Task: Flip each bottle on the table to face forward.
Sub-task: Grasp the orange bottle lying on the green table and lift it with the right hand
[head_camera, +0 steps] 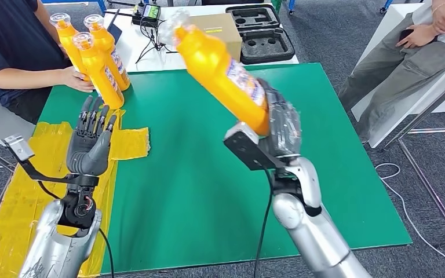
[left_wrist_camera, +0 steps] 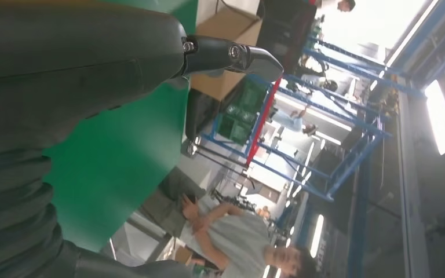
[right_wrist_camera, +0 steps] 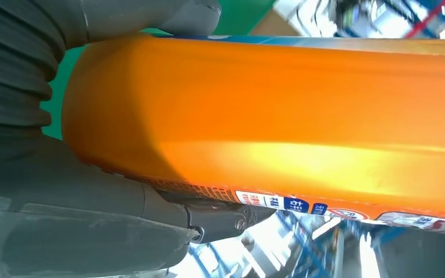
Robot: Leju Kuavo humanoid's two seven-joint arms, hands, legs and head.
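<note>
My right hand point(head_camera: 281, 124) grips an orange bottle point(head_camera: 223, 72) by its lower end and holds it in the air above the green mat point(head_camera: 208, 174), tilted with its clear cap up and to the left. In the right wrist view the orange bottle point(right_wrist_camera: 278, 116) lies between the thumb and the fingers point(right_wrist_camera: 220, 217). My left hand point(head_camera: 91, 139) is held up over the mat's left edge with its fingers straight and apart, holding nothing. Three more orange bottles point(head_camera: 95, 58) stand upright at the mat's far left corner, with a person's hand point(head_camera: 74, 78) on them.
Yellow sheeting point(head_camera: 40, 191) covers the table's left side. A cardboard box point(head_camera: 220, 26) and a black foam case point(head_camera: 261, 32) sit on the white table behind. A seated person point(head_camera: 405, 63) is at the right, and another person point(head_camera: 11, 52) at the far left.
</note>
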